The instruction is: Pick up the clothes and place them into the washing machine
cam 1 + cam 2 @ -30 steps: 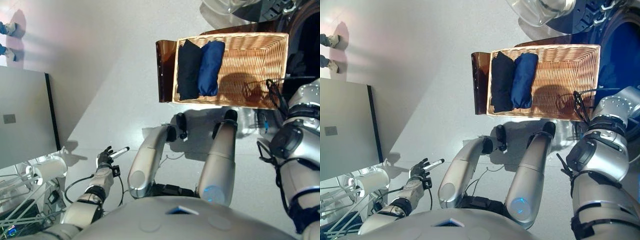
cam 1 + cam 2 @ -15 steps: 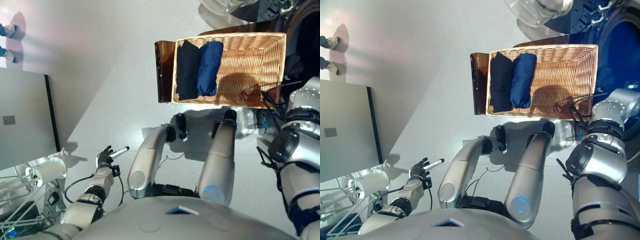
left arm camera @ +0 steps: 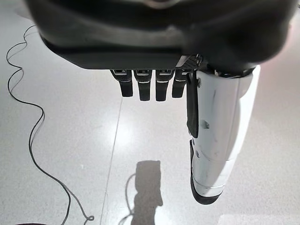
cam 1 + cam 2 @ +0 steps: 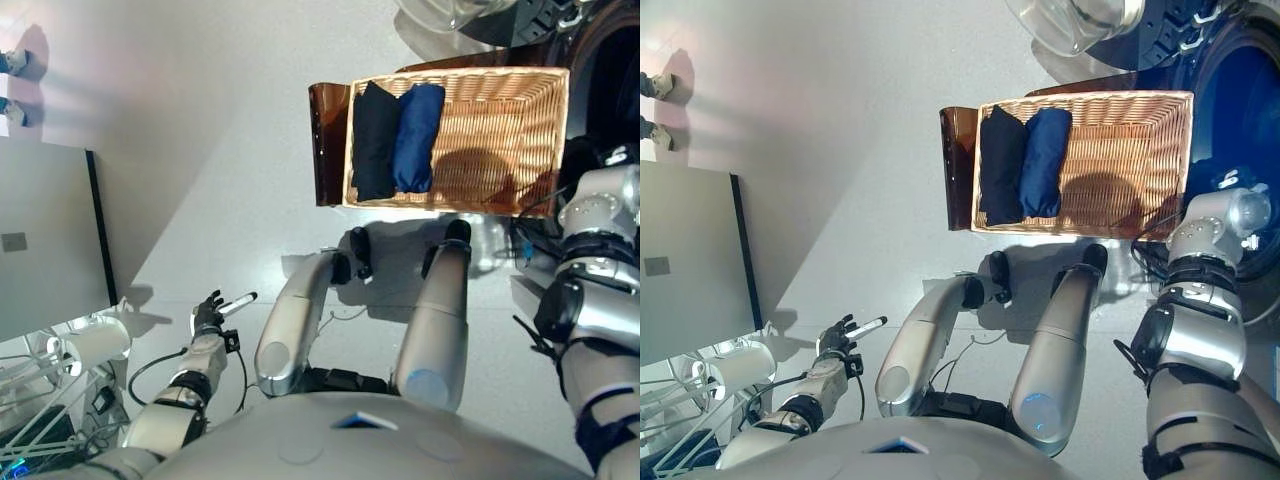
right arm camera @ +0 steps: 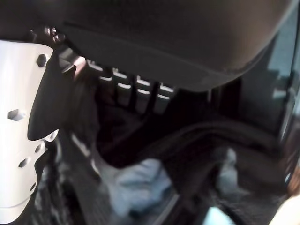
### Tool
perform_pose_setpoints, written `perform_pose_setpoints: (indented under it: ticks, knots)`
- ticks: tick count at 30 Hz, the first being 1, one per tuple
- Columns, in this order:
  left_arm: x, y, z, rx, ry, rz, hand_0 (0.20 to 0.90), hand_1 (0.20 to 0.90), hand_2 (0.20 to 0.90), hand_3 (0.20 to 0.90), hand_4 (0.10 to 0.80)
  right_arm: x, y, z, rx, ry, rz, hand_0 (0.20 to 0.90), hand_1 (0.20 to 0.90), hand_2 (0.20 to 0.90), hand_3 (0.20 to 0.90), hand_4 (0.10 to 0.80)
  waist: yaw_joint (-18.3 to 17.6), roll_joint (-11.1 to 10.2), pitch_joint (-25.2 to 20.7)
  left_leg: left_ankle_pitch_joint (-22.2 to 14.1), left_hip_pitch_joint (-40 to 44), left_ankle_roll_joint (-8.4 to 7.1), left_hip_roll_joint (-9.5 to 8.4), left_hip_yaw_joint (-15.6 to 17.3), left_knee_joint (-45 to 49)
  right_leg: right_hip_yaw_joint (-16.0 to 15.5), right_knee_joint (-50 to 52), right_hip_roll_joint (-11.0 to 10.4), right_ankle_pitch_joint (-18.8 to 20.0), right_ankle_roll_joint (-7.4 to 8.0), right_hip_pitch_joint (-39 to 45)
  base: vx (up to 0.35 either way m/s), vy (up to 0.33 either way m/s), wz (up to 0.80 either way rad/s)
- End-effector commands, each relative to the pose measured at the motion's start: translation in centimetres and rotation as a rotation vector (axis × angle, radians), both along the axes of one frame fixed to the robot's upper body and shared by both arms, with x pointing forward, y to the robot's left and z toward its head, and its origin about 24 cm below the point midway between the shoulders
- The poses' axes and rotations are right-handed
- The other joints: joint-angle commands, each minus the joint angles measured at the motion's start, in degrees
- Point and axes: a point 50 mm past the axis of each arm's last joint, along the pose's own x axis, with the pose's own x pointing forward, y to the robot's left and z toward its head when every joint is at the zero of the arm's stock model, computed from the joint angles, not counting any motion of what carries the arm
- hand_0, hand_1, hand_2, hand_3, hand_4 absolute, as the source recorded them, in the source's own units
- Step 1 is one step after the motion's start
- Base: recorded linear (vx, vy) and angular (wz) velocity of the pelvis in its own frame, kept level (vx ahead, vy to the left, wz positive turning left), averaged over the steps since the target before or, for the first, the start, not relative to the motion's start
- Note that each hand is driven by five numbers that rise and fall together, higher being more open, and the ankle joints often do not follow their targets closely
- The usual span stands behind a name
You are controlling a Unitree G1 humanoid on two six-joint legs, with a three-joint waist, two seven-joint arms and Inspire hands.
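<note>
1. Clothes [image 4: 394,140] are seen rolled side by side, one black and one blue, at the left end of the basket [image 4: 500,110], untouched.
2. Soft, light and floppy is how they will likely handle, so a roll is best gripped round its middle.
3. Left hand [image 3: 154,86] is held over bare floor with straight fingers, empty.
4. Right hand [image 5: 136,93] is shown only in its wrist view, inside the dark washer [image 4: 1240,90]; pale cloth [image 5: 136,180] may lie beyond, and its grip cannot be told.

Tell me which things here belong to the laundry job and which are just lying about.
Part of the job:
black folded garment
blue folded garment
wicker basket holding both
washing machine opening
right hand, reaching into a dark space

Just lying about:
grey cabinet
white roll
left hand, idle, low beside the robot
</note>
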Motion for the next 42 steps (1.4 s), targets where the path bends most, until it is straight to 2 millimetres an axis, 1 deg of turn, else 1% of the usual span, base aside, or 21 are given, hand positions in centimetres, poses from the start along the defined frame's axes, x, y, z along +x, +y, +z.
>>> perform_pose_setpoints:
  ticks: [1, 3, 4, 5, 6, 9, 10, 12, 14, 16, 17, 18, 20, 21, 24, 25, 28, 30, 33, 37, 42]
  knots:
    - [-3.0, 5.0, 0.2, 0.169, 0.07, 0.063, 0.9, 0.9, 0.9, 0.9, 0.8, 0.1, 0.1, 2.6, -0.371, 0.154, 0.118, 0.9, 0.9, 0.9, 0.9, 0.8, 0.1, -2.5, -4.4, 3.6, 0.6, -5.68, -0.29, -1.3, -6.9, 1.4, -3.1, -0.5, -2.4, -2.01, 4.8, 0.077, -0.026, -0.03]
    - [-3.1, 5.3, 0.3, 0.172, 0.069, 0.068, 0.9, 0.9, 0.9, 0.9, 0.8, 0.1, 0.0, 1.8, -0.426, 0.267, 0.154, 0.9, 0.9, 0.9, 0.9, 0.8, -0.2, -2.8, -4.2, 3.6, 0.5, -5.73, -0.07, -1.2, -6.7, 1.4, -2.9, -0.5, -2.4, -2.1, 4.8, -0.016, -0.017, -0.03]
    - [-3.0, 5.3, 0.3, 0.171, 0.067, 0.069, 0.9, 0.9, 0.9, 0.9, 0.8, 0.2, 0.0, 1.8, -0.428, 0.265, 0.156, 0.9, 0.9, 0.9, 0.9, 0.8, -0.3, -2.7, -3.9, 5.1, -0.1, -5.26, 0.12, -0.8, -7.0, 1.3, -3.3, -0.4, -0.8, -2.23, 4.2, -0.102, -0.002, -0.02]
    - [-3.2, 5.3, 0.3, 0.171, 0.068, 0.07, 0.9, 0.9, 0.9, 0.9, 0.8, 0.1, -0.1, 1.3, -0.462, 0.346, 0.17, 0.9, 0.9, 0.9, 0.9, 0.8, -0.4, -2.9, -3.8, 5.2, -0.1, -5.28, 0.21, -0.8, -7.1, 1.3, -3.2, -0.3, -0.8, -2.27, 4.2, 0.0, 0.0, 0.0]
    - [-3.3, 5.5, 0.3, 0.175, 0.074, 0.068, 0.9, 0.9, 0.9, 0.9, 0.8, -0.1, -0.6, 1.0, -0.493, 0.432, 0.169, 0.9, 0.9, 0.9, 0.9, 0.8, -0.5, -3.2, -4.0, 3.6, 0.5, -5.81, 0.05, -1.2, -6.6, 1.4, -2.7, -0.4, -2.5, -2.23, 4.7, 0.078, -0.025, 0.0]
    - [-3.3, 6.2, 0.5, 0.199, 0.078, 0.061, 0.9, 0.9, 0.9, 0.9, 0.8, -0.6, -2.1, 0.2, -0.578, 0.724, 0.147, 0.9, 0.9, 0.9, 0.9, 0.8, -0.5, -3.5, -3.8, 3.5, 0.1, -5.83, 0.3, -1.3, -6.2, 1.2, -2.6, -0.4, -2.2, -2.4, 4.4, 0.013, -0.017, -0.01]
    - [-3.3, 6.3, 0.5, 0.202, 0.08, 0.059, 0.9, 0.9, 0.9, 0.9, 0.8, -0.4, -2.1, 0.5, -0.596, 0.749, 0.152, 0.9, 0.9, 0.9, 0.9, 0.8, -0.5, -3.6, -3.8, 3.5, -0.1, -5.82, 0.33, -1.3, -6.1, 1.2, -2.5, -0.3, -2.1, -2.42, 4.3, -0.031, -0.013, 0.02]
    - [-3.4, 6.6, 0.6, 0.213, 0.086, 0.062, 0.9, 0.9, 0.9, 0.9, 0.8, -0.1, -2.5, 1.2, -0.682, 0.893, 0.152, 0.9, 0.9, 0.9, 0.9, 0.8, -0.3, -3.6, -3.7, 3.4, -0.4, -5.76, 0.37, -1.1, -5.7, 1.3, -2.3, -0.2, -1.8, -2.46, 3.9, -0.033, -0.003, 0.0]
    - [-3.3, 6.7, 0.7, 0.216, 0.077, 0.057, 0.9, 0.9, 0.9, 0.9, 0.8, 0.2, -2.5, 2.1, -0.766, 0.965, 0.146, 0.9, 0.9, 0.9, 0.9, 0.8, -0.3, -3.5, -3.5, 3.5, -0.6, -5.76, 0.47, -1.0, -5.4, 1.4, -2.0, -0.2, -1.8, -2.45, 3.5, -0.016, 0.003, 0.0]
    - [-3.2, 6.7, 0.7, 0.213, 0.073, 0.055, 0.9, 0.9, 0.9, 0.9, 0.8, 0.4, -2.6, 2.4, -0.798, 1.003, 0.153, 0.9, 0.9, 0.9, 0.9, 0.8, -0.3, -3.4, -3.4, 3.5, -0.7, -5.79, 0.48, -0.9, -5.4, 1.5, -2.0, -0.2, -1.7, -2.43, 3.4, 0.0, 0.0, 0.0]
    - [-3.2, 6.7, 0.7, 0.212, 0.069, 0.048, 0.9, 0.9, 0.9, 0.9, 0.8, 0.5, -2.8, 3.2, -0.854, 1.058, 0.141, 0.9, 0.9, 0.9, 0.9, 0.8, -0.2, -3.4, -3.2, 3.7, -0.7, -5.82, 0.5, -1.0, -5.5, 1.4, -2.1, -0.2, -1.5, -2.42, 3.5, 0.0, 0.0, 0.0]
    - [-3.2, 6.6, 0.7, 0.21, 0.069, 0.049, 0.9, 0.9, 0.9, 0.9, 0.8, 0.5, -2.8, 3.3, -0.856, 1.058, 0.141, 0.9, 0.9, 0.9, 0.9, 0.8, -0.3, -3.4, -3.2, 3.7, -0.7, -5.82, 0.51, -1.0, -5.5, 1.4, -2.1, -0.2, -1.5, -2.42, 3.5, 0.0, 0.0, 0.0]
    - [-3.3, 6.6, 0.7, 0.207, 0.066, 0.039, 0.9, 0.9, 0.9, 0.9, 0.8, 0.7, -3.0, 4.7, -0.973, 1.157, 0.127, 0.9, 0.9, 0.9, 0.9, 0.8, -0.2, -3.6, -3.1, 4.0, -0.6, -5.89, 0.59, -1.0, -5.7, 1.5, -2.3, -0.2, -1.2, -2.37, 3.7, 0.0, 0.0, 0.0]
    - [-3.3, 6.6, 0.7, 0.206, 0.066, 0.04, 0.9, 0.9, 0.9, 0.9, 0.8, 0.8, -3.0, 4.8, -0.975, 1.156, 0.127, 0.9, 0.9, 0.9, 0.9, 0.8, -0.3, -3.5, -3.0, 4.0, -0.6, -5.89, 0.6, -1.0, -5.7, 1.5, -2.4, -0.2, -1.2, -2.37, 3.7, 0.0, 0.0, 0.0]
    - [-3.1, 6.5, 0.8, 0.196, 0.053, 0.028, 0.9, 0.9, 0.9, 0.9, 0.8, 1.0, -3.3, 6.4, -1.056, 1.247, 0.113, 0.9, 0.9, 0.9, 0.9, 0.8, -0.1, -3.8, -2.9, 4.2, -0.6, -5.95, 0.62, -1.0, -6.0, 1.5, -2.7, -0.1, -1.0, -2.37, 3.7, -0.023, -0.006, -0.02]
    - [-3.0, 6.5, 0.8, 0.191, 0.048, 0.02, 0.9, 0.9, 0.9, 0.9, 0.8, 1.2, -3.4, 7.0, -1.092, 1.309, 0.111, 0.9, 0.9, 0.9, 0.9, 0.8, 0.0, -3.9, -2.8, 4.3, -0.8, -6.04, 0.62, -1.0, -6.0, 1.4, -2.7, -0.1, -0.9, -2.42, 3.6, -0.038, -0.014, -0.04]
    - [-2.8, 6.3, 0.8, 0.186, 0.041, 0.015, 0.9, 0.9, 0.9, 0.9, 0.8, 1.3, -3.4, 7.2, -1.108, 1.366, 0.119, 0.9, 0.9, 0.9, 0.9, 0.8, 0.0, -3.8, -2.6, 4.4, -1.1, -6.1, 0.63, -1.0, -5.9, 1.5, -2.5, -0.1, -0.9, -2.47, 3.4, -0.023, -0.006, -0.03]
    - [-2.7, 6.1, 0.7, 0.173, 0.039, 0.01, 0.9, 0.9, 0.9, 0.9, 0.8, 1.3, -3.6, 7.8, -1.092, 1.419, 0.101, 0.9, 0.9, 0.9, 0.9, 0.8, 0.1, -3.4, -2.3, 4.6, -1.2, -6.24, 0.67, -0.9, -5.9, 1.5, -2.3, -0.1, -0.9, -2.55, 3.2, -0.029, -0.006, -0.04]
    - [-2.7, 5.9, 0.7, 0.165, 0.039, 0.009, 0.9, 0.9, 0.9, 0.9, 0.8, 1.3, -3.7, 8.0, -1.09, 1.447, 0.087, 0.9, 0.9, 0.9, 0.9, 0.8, 0.2, -3.2, -2.1, 4.8, -1.0, -6.34, 0.6, -0.9, -6.1, 1.4, -2.4, -0.3, -0.7, -2.54, 3.2, -0.007, -0.002, -0.01]
    - [-2.4, 5.9, 0.8, 0.166, 0.033, 0.005, 0.9, 0.9, 0.9, 0.9, 0.8, 0.9, -4.0, 7.4, -1.112, 1.63, 0.071, 0.9, 0.9, 0.9, 0.9, 0.8, 0.7, -2.6, -2.2, 5.2, -0.8, -6.36, 0.35, -1.2, -6.6, 1.3, -2.9, -0.4, -0.4, -2.48, 3.6, 0.0, 0.0, 0.0]
    - [-2.3, 5.7, 0.8, 0.166, 0.03, -0.013, 0.9, 0.9, 0.9, 0.9, 0.8, 0.9, -3.8, 6.9, -1.23, 1.829, 0.045, 0.9, 0.9, 0.9, 0.9, 0.8, 1.1, -2.5, -2.8, 5.4, -0.5, -6.29, 0.35, -1.3, -7.4, 1.1, -3.2, -0.4, -0.1, -2.32, 3.7, 0.0, 0.0, 0.0]
